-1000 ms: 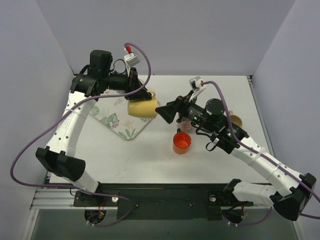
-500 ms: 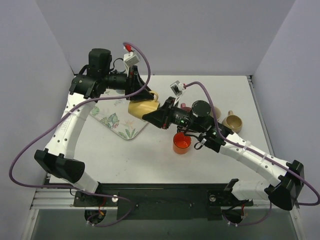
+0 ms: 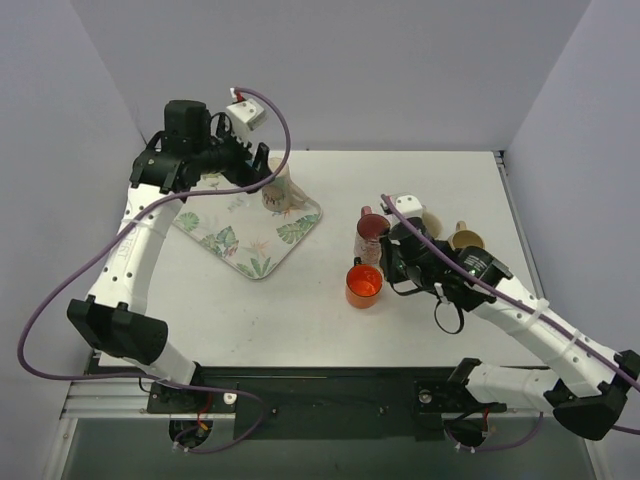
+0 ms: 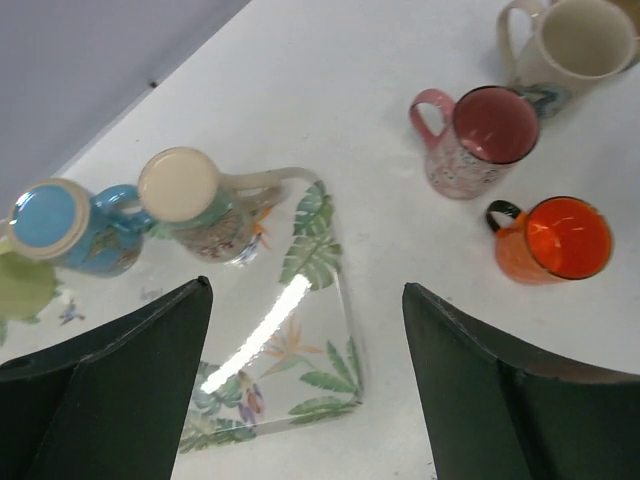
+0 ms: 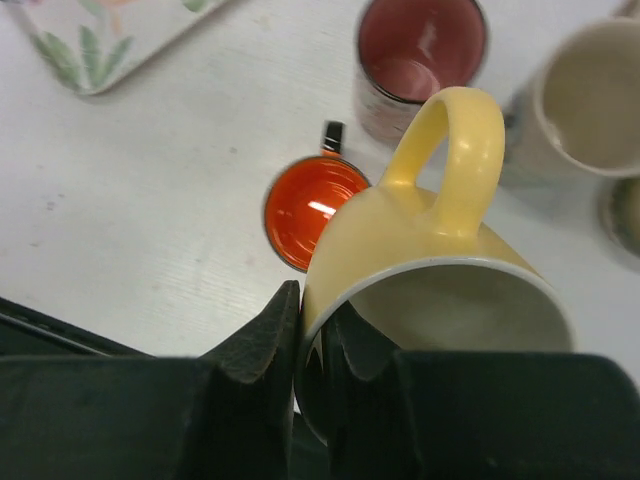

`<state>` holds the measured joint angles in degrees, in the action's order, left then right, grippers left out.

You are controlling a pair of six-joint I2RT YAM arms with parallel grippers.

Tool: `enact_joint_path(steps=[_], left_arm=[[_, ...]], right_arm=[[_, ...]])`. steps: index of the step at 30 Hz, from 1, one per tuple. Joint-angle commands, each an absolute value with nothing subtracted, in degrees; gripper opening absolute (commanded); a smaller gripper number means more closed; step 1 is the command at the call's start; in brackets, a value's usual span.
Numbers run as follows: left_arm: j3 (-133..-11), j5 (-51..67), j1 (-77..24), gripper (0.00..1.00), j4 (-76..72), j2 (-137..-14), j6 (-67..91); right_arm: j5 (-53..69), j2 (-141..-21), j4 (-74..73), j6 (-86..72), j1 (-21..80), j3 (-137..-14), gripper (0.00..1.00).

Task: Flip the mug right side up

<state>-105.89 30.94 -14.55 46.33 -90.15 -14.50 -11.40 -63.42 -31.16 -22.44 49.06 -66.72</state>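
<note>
Right arm: reaches from the near right corner to the table middle, wrist bent down over the cups.
Right gripper: clamped on the rim of the mug — one finger outside, one inside.
Mug: yellow, held in the air beside the orange cup, near the pink mug; its mouth faces the wrist camera, the handle points away from the fingers.
Left gripper: fingers wide apart, holding nothing — above the tray.

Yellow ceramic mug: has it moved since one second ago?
Yes. The yellow ceramic mug went rightward from the floral tray's corner to beside the small orange cup, in the right jaws.
</note>
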Motion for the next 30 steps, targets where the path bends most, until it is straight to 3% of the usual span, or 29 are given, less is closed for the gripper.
enact_joint_path(steps=[1,7,20,21,24,30], left_arm=[[-103.46,16.38,-15.29,0.88,43.33,-89.56,-22.93],[-98.97,7.48,-19.06,0.89,38.85,-92.37,-32.06],[-98.0,5.19,-23.46,0.88,38.41,-101.06,-49.9],[-97.82,4.84,-23.81,0.88,38.23,-101.68,-52.53],[-98.78,2.91,-25.31,0.88,37.01,-105.36,-59.38],[-105.64,2.2,-26.19,0.87,40.96,-114.59,-78.72]], right_arm=[[-20.76,-60.64,-47.8,-23.55,43.54,-69.1,0.0],[-9.33,-62.57,-37.28,-23.47,32.37,-53.28,0.0],[2.64,-72.85,-24.79,-24.79,27.07,-45.08,0.0],[2.2,-73.04,-24.87,-24.79,26.98,-45.44,0.04],[0.27,-72.08,-26.36,-24.52,27.16,-46.84,0.31],[-2.19,-68.12,-33.57,-22.24,27.86,-52.63,0.67]])
